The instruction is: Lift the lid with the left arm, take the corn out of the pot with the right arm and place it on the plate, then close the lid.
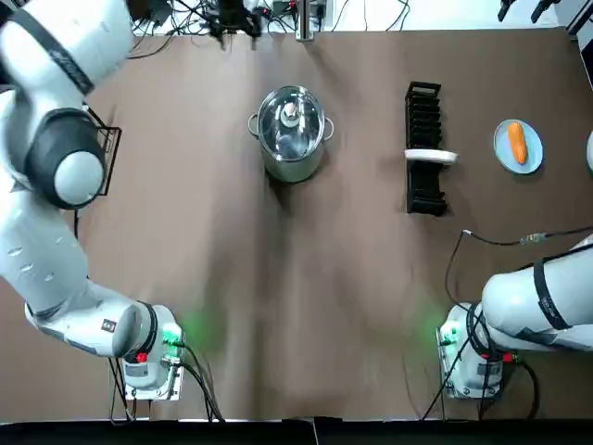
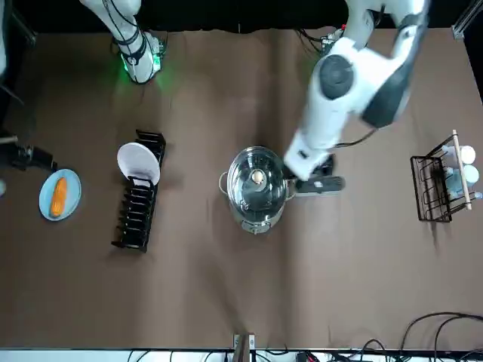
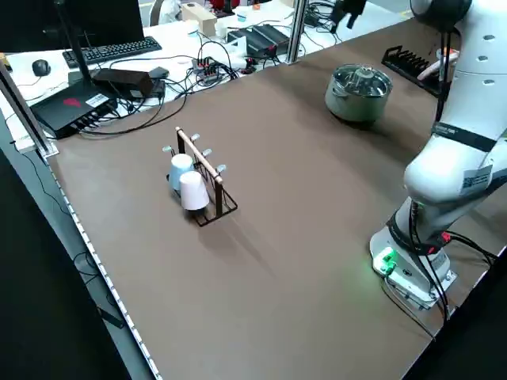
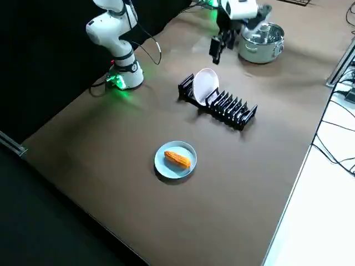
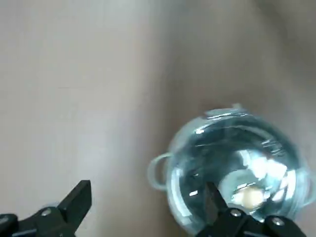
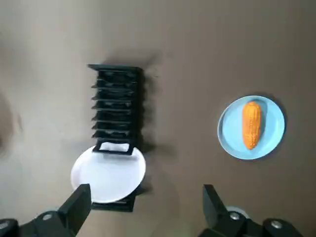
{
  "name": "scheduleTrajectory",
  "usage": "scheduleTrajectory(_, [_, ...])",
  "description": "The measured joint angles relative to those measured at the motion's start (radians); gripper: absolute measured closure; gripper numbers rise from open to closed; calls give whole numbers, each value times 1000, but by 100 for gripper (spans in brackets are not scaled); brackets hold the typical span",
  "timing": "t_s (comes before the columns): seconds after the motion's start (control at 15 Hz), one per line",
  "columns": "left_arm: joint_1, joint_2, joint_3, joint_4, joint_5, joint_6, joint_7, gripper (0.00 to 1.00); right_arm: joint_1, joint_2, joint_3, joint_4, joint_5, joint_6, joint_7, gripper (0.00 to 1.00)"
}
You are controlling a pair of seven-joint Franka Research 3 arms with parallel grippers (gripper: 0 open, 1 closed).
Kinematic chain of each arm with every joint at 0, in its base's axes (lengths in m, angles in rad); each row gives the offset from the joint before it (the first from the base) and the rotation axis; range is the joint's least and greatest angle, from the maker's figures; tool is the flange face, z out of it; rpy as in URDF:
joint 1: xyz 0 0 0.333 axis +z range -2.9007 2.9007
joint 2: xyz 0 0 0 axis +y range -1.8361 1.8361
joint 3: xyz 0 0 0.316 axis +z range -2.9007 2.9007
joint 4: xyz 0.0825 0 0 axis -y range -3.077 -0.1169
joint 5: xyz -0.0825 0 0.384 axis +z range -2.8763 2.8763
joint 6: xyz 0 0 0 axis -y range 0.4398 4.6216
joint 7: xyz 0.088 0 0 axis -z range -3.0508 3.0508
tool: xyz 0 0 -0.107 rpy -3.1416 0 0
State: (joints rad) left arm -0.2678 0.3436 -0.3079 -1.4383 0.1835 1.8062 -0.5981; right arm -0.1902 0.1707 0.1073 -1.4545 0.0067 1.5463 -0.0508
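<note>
Around the hands: a black dish rack (image 1: pixel 424 116) stands on the table (image 1: pixel 278 297) btw. the pot (image 1: pixel 293 171) & the blue plate (image 1: pixel 501 158), w/ one white plate (image 1: pixel 432 157) upright in a slot. It is the only thing on the line from pot to plate. A wire stand (image 3: pixel 224 207) w/ two cups (image 3: pixel 192 190), one white & one pale blue, is well apart from the left hand (image 5: pixel 147 184), on its side away from the pot. Cables (image 1: pixel 213 14) lie along the far table edge, beyond both hands.

The left hand hangs raised above the table. Its two fingers are spread wide & hold nothing. The pot is below it & off to one side, not touching it. The lid (image 1: pixel 290 125) is glass w/ a knob in the middle, and it sits closed on the steel pot, which has two small side handles.

The right hand (image 6: pixel 145 187) hovers high too, fingers wide apart, empty. Under it lie the rack, on the side towards the pot, & the blue plate on the other side.

The corn (image 1: pixel 517 142) is below the right hand, well apart from the fingers. It is an orange-yellow cob, lying flat across the middle of the round light-blue plate, fully inside the rim. It touches only the plate.
</note>
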Motion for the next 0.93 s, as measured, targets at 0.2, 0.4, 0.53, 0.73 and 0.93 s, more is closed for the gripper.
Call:
scheduleTrajectory(0.2, [85, -74, -2, 0, -11, -165, 195, 0, 28, -69, 2, -41, 15, 0, -10, 0])
scheduleTrajectory(0.4, [126, -111, -3, -3, -11, -226, 327, 0, 77, -126, -9, -90, 15, 5, -11, 0])
scheduleTrajectory(0.53, [139, -115, -4, -4, -11, -230, 355, 0, 159, -162, -75, -120, 15, 8, -11, 0])
scheduleTrajectory(0.73, [158, -115, -3, -5, -11, -231, 365, 0, 253, -209, -168, -172, 15, 18, -14, 0])
scheduleTrajectory(0.93, [163, -116, -3, -5, -12, -231, 365, 0, 258, -235, -181, -209, 15, 35, -35, 0])
